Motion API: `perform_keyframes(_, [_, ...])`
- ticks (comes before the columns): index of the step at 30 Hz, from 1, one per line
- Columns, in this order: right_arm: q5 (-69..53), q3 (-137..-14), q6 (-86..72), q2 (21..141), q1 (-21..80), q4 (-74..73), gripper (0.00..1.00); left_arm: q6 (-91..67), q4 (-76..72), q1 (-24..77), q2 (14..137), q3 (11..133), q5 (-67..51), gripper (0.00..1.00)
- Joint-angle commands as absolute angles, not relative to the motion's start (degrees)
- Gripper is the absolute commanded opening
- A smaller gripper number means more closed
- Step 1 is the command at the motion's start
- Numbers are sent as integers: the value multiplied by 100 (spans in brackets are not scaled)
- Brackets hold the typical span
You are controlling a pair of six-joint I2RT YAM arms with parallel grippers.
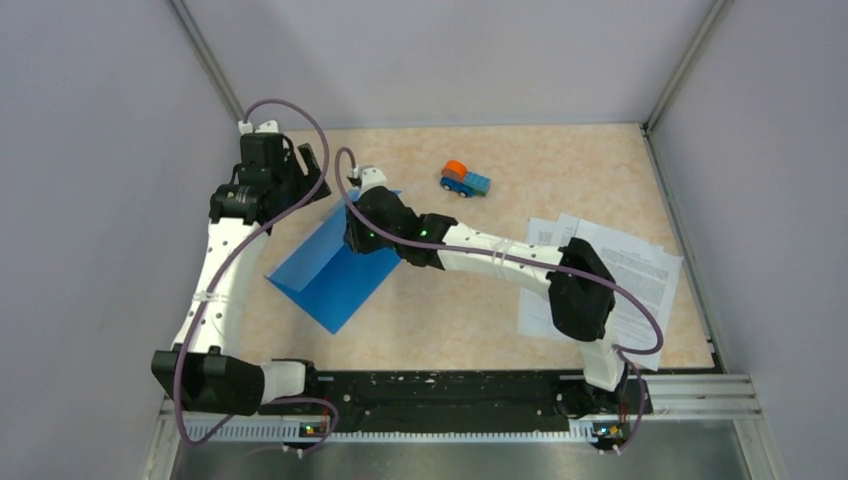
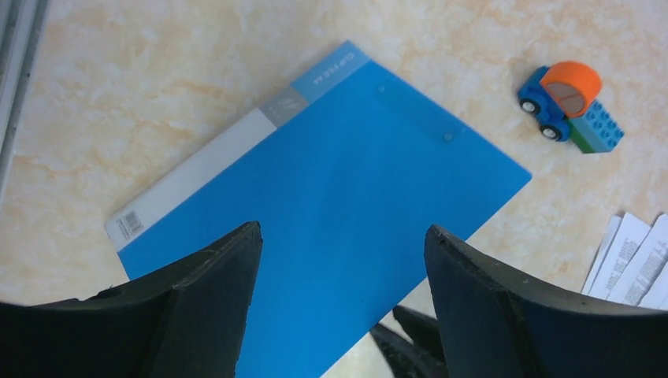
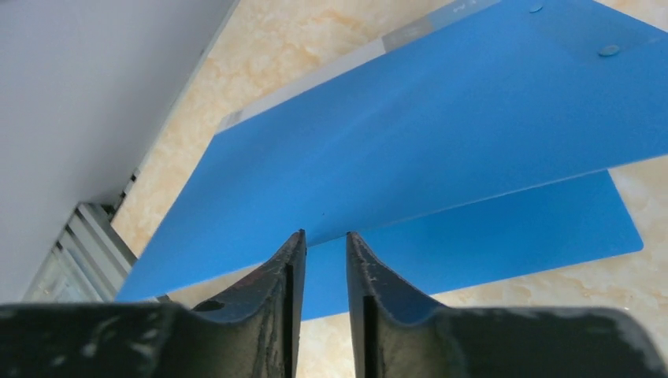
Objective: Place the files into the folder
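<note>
Nearly closed, the right gripper (image 3: pixel 324 236) straddles the folder (image 3: pixel 473 118), cover raised.

The top camera looks steeply down from high behind the near edge of the table (image 1: pixel 470 325), covering all of it. Both wrist cameras sit close over the folder (image 1: pixel 330 275) (image 2: pixel 339 205) (image 3: pixel 441 142), which all three views share. The left wrist view also shares the toy truck (image 1: pixel 465 180) (image 2: pixel 569 106) and files (image 1: pixel 640 265) (image 2: pixel 630 260) with the top view.
</note>
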State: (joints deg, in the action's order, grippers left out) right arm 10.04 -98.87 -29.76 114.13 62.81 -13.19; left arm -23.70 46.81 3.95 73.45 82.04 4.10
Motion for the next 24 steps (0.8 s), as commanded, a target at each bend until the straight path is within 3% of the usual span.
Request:
perform_keyframes(1, [1012,-9894,-3349,11309,6138,-1028,21,-2430,4475,415,6945,7711,247,79])
perform_keyframes(7, [558,-9887,-3829,11543,5884,-763,12,-2287,4474,562,6288,6795,445,74])
perform_keyframes(15, [339,-9528,-4257,11576,5520,-669,15,-2314,4497,923,6241,6375,1239,77])
perform_keyframes(17, [222,-8897,-4447,11276,5332,-372,22,-2819,4190,904,6535,6289,1562,81])
perform_keyframes(20, [89,-8074,-4550,10876,5162,-56,42,-3293,3777,582,7225,6517,1884,83])
perform_keyframes(24, [53,-7324,-4499,10499,5153,228,64,-3691,3259,-306,8361,7058,1204,84])
